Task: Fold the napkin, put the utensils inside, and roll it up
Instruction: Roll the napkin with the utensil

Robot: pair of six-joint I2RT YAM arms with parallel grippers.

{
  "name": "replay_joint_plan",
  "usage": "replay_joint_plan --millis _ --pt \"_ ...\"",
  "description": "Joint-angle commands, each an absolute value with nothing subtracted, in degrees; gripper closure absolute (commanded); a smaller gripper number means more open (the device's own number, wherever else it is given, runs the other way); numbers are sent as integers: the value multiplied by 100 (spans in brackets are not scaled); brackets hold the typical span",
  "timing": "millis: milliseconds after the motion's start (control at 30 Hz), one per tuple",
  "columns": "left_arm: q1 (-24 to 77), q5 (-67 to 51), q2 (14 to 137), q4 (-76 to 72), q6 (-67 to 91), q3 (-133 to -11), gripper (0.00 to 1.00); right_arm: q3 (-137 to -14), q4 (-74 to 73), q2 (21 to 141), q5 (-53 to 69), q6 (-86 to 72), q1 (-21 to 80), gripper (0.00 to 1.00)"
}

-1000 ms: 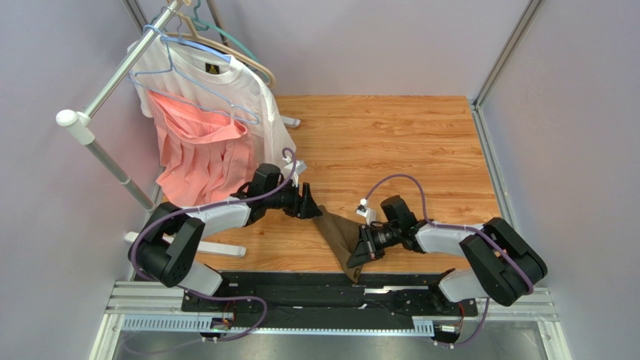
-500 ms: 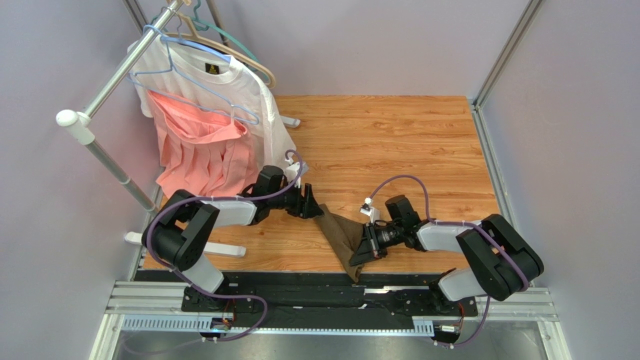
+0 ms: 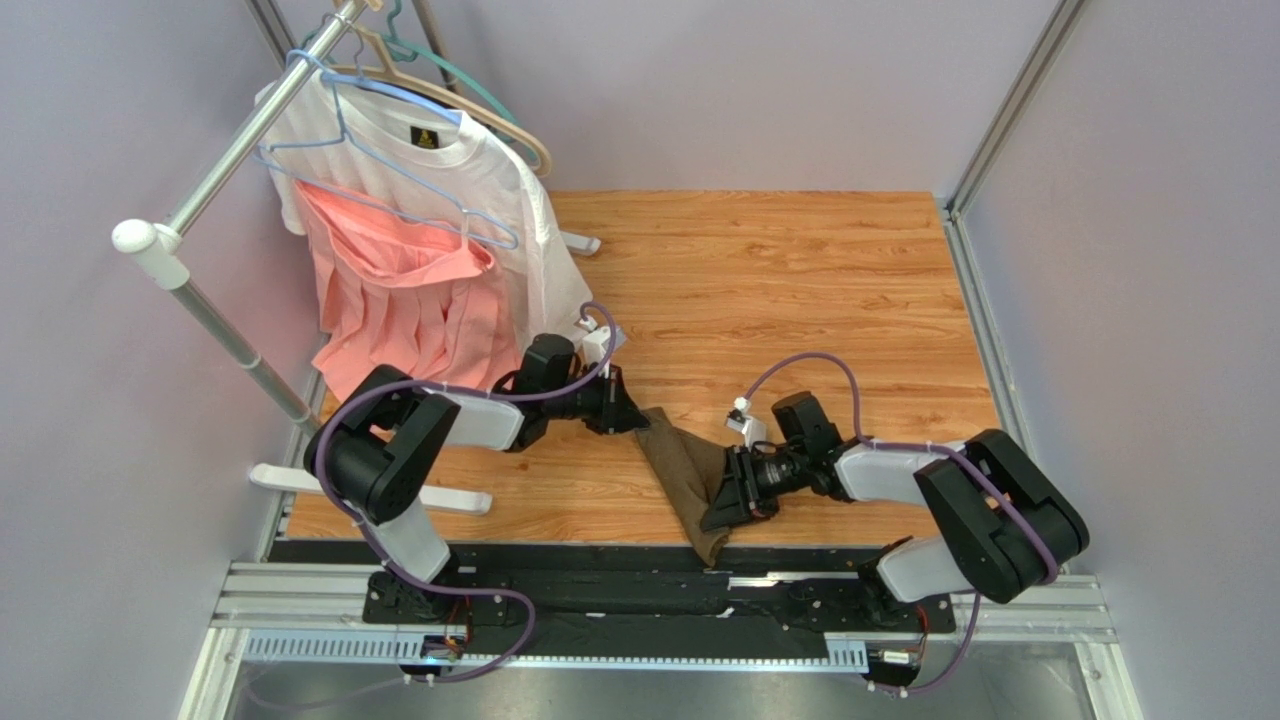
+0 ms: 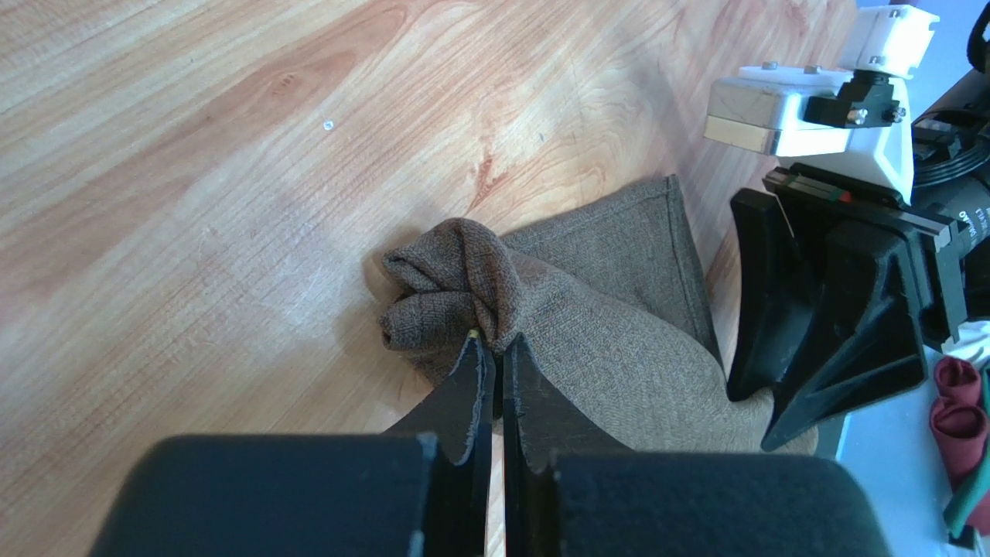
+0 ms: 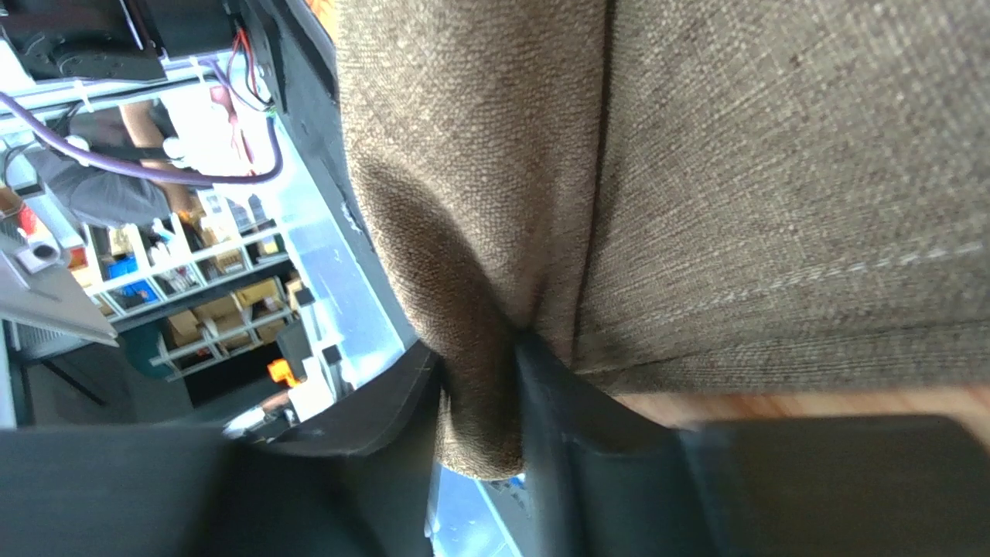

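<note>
The napkin (image 3: 684, 473) lies crumpled on the wooden bench (image 3: 781, 285), close to the near edge and between the two arms. Its near tip reaches that edge. The right claw (image 3: 732, 495) sits low on the napkin's right side. The right wrist view shows its fingers (image 5: 384, 429) partly spread, with a hanging fold of the dark olive-brown cloth between them. Just beyond, at the napkin's far-left corner, the left claw (image 4: 493, 339) is pressed together. Its tips pinch the base of a bunched, puckered knot of cloth that rests on the wood. Seen from the left wrist, the hemmed edge runs from that knot towards the right claw. Farther back on the left, a pink garment (image 3: 398, 300) and a white T-shirt (image 3: 481, 188) hang from a clothes rack (image 3: 226, 150).
</note>
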State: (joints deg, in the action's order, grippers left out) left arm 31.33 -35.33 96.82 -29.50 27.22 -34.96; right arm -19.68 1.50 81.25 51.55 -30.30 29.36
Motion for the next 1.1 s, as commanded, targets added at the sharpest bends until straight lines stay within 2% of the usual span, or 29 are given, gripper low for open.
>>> replay_joint_plan --millis 0,133,300,333,500,533,667,733,867,1067 --pt "3173 -3797 9729 -3042 2751 -3717 100 -2240 -684 7753 4431 -2901 2909 54" --pt "3190 -3744 9773 -2271 2672 -4042 100 -2750 -1791 7261 3730 -2629 2900 43" --pt "3199 -3630 9879 -1180 2540 -4464 100 -3400 -3145 6690 2963 -2505 2892 39" --pt "3208 -3612 9896 -1047 2531 -4578 100 -3584 -3373 6584 2614 -2514 2900 28" --pt "3217 -3542 10028 -493 2417 -4807 100 -4227 -3595 6293 1628 -2715 3435 27" --pt "3225 -3551 10046 -449 2417 -4834 100 -4358 -3664 6345 1121 -2759 3602 27" --pt "3226 -3551 10090 -387 2496 -4843 100 -5034 -3823 6810 -516 -2953 5014 26" --pt "3234 -3559 10090 -396 2540 -4843 100 -5220 -3884 7091 -1113 -3067 5395 26" --pt "3234 -3577 10090 -369 2593 -4852 100 -5668 -4025 7960 -1888 -3173 6255 27" --pt "3234 -3577 10090 -317 2593 -4887 100 -6178 -4184 8814 -2373 -3120 6863 31"
